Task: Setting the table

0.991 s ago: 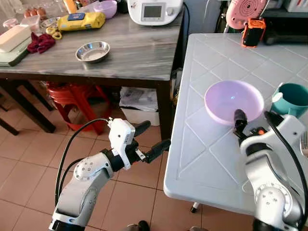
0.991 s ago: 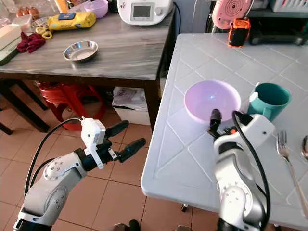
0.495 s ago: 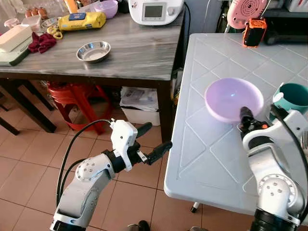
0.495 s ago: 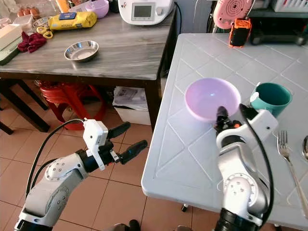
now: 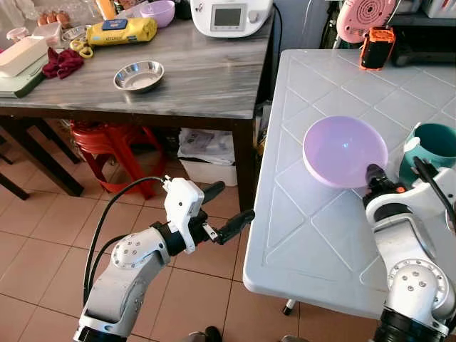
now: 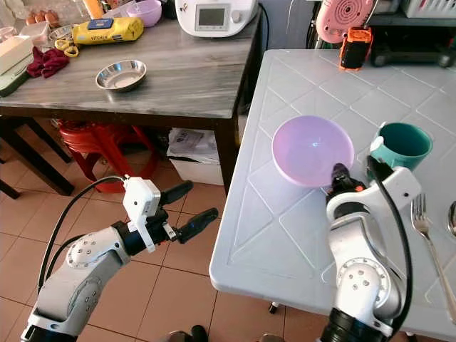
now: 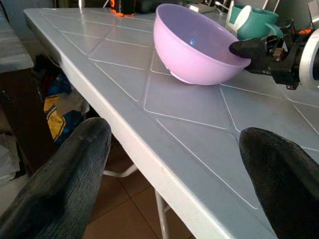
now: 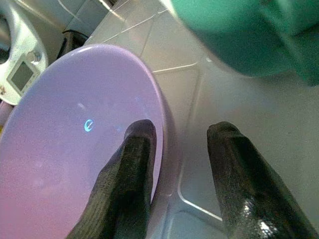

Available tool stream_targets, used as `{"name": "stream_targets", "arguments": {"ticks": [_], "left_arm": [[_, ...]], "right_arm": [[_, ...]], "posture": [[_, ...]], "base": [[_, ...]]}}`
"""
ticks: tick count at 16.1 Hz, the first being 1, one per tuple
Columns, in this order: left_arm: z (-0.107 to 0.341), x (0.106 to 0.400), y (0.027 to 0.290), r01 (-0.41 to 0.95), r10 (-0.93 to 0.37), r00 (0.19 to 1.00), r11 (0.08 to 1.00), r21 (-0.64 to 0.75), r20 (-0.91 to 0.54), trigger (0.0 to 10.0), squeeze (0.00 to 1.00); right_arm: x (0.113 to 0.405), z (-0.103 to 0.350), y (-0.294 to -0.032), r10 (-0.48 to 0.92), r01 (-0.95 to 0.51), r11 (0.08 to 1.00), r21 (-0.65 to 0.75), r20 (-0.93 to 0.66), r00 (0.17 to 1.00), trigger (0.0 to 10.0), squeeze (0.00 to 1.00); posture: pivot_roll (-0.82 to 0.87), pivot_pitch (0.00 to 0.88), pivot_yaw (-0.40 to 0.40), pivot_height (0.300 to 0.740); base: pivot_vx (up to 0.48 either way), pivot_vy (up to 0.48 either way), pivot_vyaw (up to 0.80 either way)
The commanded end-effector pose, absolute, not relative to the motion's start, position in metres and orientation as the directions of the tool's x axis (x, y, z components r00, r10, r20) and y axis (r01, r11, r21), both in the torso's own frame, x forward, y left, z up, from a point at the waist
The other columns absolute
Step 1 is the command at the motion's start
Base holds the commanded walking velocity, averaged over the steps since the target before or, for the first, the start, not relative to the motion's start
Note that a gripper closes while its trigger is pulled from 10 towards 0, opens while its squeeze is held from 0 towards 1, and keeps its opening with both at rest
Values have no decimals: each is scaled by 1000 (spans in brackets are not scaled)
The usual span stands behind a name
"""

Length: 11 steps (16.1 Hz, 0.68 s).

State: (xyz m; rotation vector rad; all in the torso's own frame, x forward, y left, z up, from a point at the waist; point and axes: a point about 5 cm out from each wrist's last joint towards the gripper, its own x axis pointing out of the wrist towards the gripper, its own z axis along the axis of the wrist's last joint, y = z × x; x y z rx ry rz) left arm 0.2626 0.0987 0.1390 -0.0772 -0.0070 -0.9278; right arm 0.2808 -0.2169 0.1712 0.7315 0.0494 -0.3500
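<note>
- We see the lilac bowl (image 5: 345, 151) tilted toward our right gripper on the white tiled table (image 5: 299, 235), right of centre in the left eye view.
- Our right gripper (image 8: 175, 164) straddles the bowl's near rim: one finger (image 8: 130, 169) lies inside the bowl and the other outside, over the tabletop. The jaws are parted a little around the rim; we cannot tell whether they press on it.
- A teal mug (image 5: 433, 146) stands just beside the bowl, at the frame's right edge.
- A fork (image 6: 422, 221) lies on the table at the right edge of the right eye view.
- Our left gripper (image 5: 226, 208) hangs over the tiled floor, lower centre-left of the frame, fingers spread wide and holding nothing.
- On the grey wooden table (image 5: 206, 78) in the upper left sit a steel dish (image 5: 138, 75), a yellow packet (image 5: 120, 30) and a white appliance (image 5: 229, 16).
</note>
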Motion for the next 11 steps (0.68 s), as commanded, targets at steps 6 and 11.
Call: {"name": "stream_targets", "arguments": {"ticks": [6, 11], "left_arm": [[135, 262, 103, 791, -791, 612, 611, -42, 12, 10000, 0], [134, 262, 103, 790, -790, 613, 612, -36, 5, 10000, 0]], "right_arm": [[281, 165, -216, -271, 334, 673, 661, -200, 942, 0, 0], [281, 163, -218, -269, 339, 668, 662, -209, 940, 0, 0]], "posture": [[-174, 136, 121, 740], [-173, 137, 122, 740]], "base": [[0, 0, 0], [0, 0, 0]]}}
